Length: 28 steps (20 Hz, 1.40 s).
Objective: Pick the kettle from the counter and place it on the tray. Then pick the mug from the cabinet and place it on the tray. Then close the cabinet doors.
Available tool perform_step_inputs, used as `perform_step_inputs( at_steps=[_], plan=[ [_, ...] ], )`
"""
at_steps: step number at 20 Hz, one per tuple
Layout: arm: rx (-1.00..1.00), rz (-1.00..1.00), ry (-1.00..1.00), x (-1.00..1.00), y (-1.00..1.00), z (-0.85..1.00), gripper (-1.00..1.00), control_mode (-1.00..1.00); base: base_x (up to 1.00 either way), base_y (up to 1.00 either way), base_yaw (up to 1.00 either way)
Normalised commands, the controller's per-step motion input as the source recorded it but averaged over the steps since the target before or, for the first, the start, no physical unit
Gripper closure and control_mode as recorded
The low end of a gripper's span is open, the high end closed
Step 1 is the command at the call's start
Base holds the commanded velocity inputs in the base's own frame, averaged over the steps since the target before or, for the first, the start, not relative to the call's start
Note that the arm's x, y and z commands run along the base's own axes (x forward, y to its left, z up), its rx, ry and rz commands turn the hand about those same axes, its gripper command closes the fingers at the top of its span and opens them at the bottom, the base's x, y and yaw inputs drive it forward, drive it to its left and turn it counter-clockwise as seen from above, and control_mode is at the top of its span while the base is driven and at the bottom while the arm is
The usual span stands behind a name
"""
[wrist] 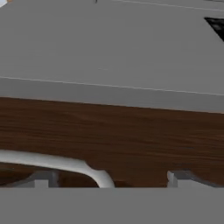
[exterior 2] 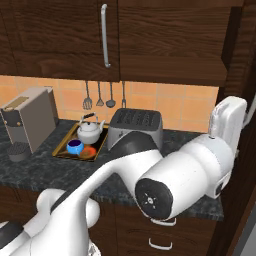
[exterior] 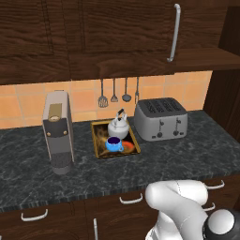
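The kettle (exterior: 118,126) and blue mug (exterior: 113,144) are set on the tray (exterior: 99,140). One cabinet door (wrist: 109,131) is faced by wide, empty jaws; closing appears unfinished.

The tray (exterior 2: 64,148) is partly covered by the kettle (exterior 2: 89,132) and the mug (exterior 2: 75,147) in the right base view. The toaster (exterior 2: 137,122) is masked below by the arm. In the hand view, a silver bar handle (wrist: 52,162) is cut off at the left edge.
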Motion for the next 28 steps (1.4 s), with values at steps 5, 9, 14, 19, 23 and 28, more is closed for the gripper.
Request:
perform_step_inputs(
  at_steps=[5,9,14,19,23,28],
  plan=[
    [-0.06,0.24,0.14,0.32,0.65,0.10,-1.00,-1.00,0.00,0.00,0.00],
    [-0.14,0.23,0.15,0.28,0.85,0.01,-1.00,-1.00,0.00,0.00,0.00],
    [-0.14,0.22,0.09,0.38,0.85,0.00,-1.00,-1.00,0.00,0.00,0.00],
    [-0.09,0.14,0.00,0.77,0.58,0.02,-1.00,-1.00,0.00,0.00,0.00],
    [-0.08,0.08,0.00,0.92,0.52,0.00,-1.00,-1.00,0.00,0.00,0.00],
    [-0.11,0.02,0.04,0.99,0.59,-0.05,-1.00,-1.00,0.00,0.00,0.00]
  ],
)
